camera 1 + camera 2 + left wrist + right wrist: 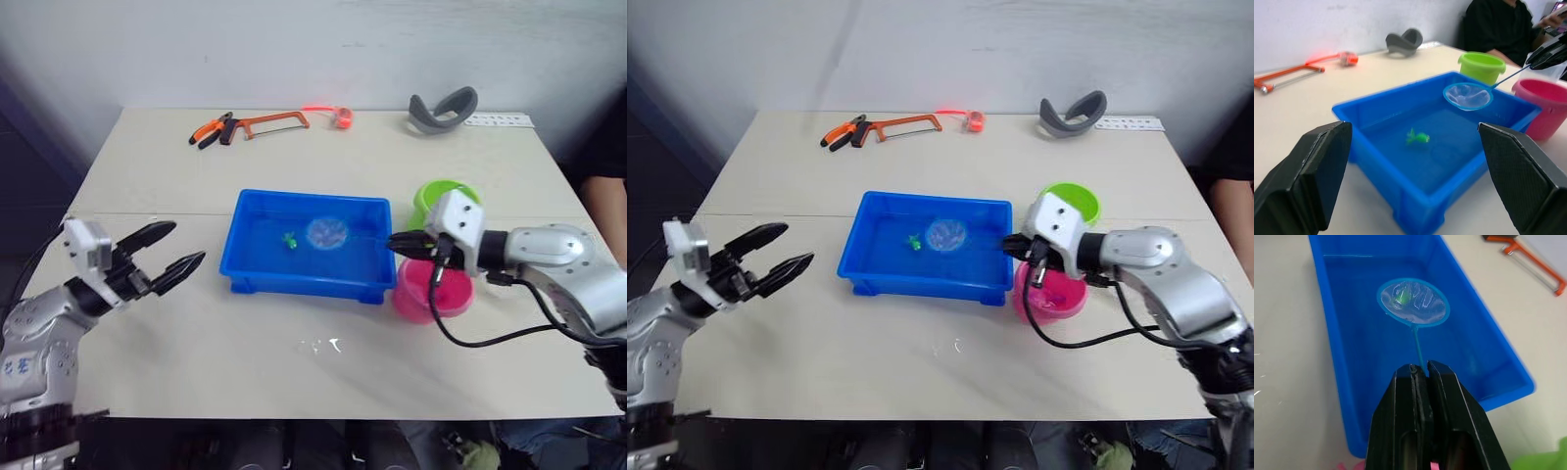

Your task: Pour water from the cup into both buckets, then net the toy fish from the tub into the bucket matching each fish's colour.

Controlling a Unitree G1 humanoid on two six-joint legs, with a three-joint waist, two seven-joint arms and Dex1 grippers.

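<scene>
You were at the netting step: your right tool (pixel 396 245) was clamped on the thin handle of the small blue-hooped net (pixel 326 233), held over the shallow blue plastic tub (pixel 257 277). Your left tool (pixel 178 251) hung wide apart and empty above the bench (pixel 294 362). One green toy fish (pixel 289 240) was left, near the hoop; next, probably a scoop toward the lime green bucket (pixel 435 192). One pink bucket (pixel 423 304) stood beside the tub.

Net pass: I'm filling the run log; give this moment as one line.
right gripper: shut on net | net: over tub | green fish: in tub | left gripper: open
</scene>
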